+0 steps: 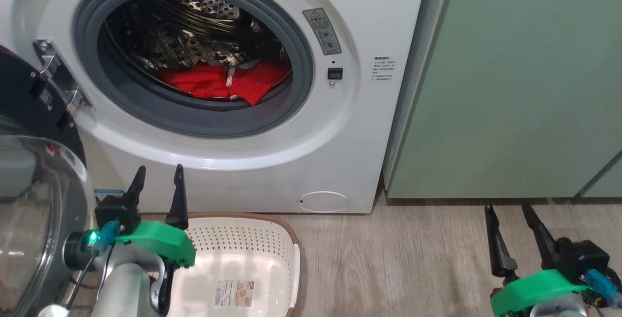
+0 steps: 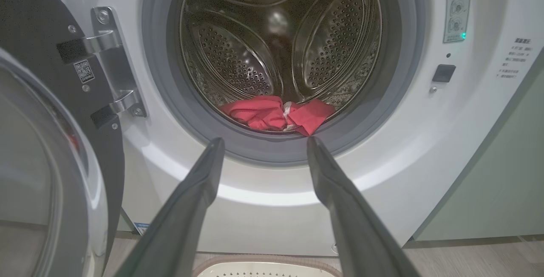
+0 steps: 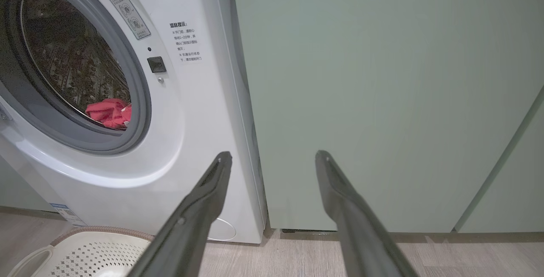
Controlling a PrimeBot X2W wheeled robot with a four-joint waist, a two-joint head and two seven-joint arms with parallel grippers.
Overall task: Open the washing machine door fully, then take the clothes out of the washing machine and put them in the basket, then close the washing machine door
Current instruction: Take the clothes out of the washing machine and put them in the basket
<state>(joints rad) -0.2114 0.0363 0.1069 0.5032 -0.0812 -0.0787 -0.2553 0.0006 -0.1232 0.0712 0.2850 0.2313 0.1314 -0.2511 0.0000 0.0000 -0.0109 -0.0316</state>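
Closest to me, my left gripper (image 1: 160, 168) hangs low on the left with its two dark fingers spread wide and nothing between them. It sits over the far-left corner of the basket (image 1: 294, 251), and its wrist camera looks along the fingers at the lower lip of the drum opening. My right gripper (image 1: 507, 207) is low on the right above the wood floor (image 1: 398, 263), well apart from the machine. Its jaws are equally wide and empty, and it faces the pale green cabinet (image 1: 510, 88). The basket stands on the floor just in front of the washing machine (image 1: 340, 161), below the opening, with the paper label (image 1: 234, 291) on its base in plain sight. The washing machine door (image 1: 24, 98) is swung out to the left on its metal hinge (image 1: 56, 76), its glass bowl right beside my left wrist. Further in, past the grey gasket (image 1: 194, 122), the clothes (image 1: 218, 81) lie in a red heap at the bottom front of the steel drum, with a white strip showing. From here I cannot tell whether that is one garment or several.
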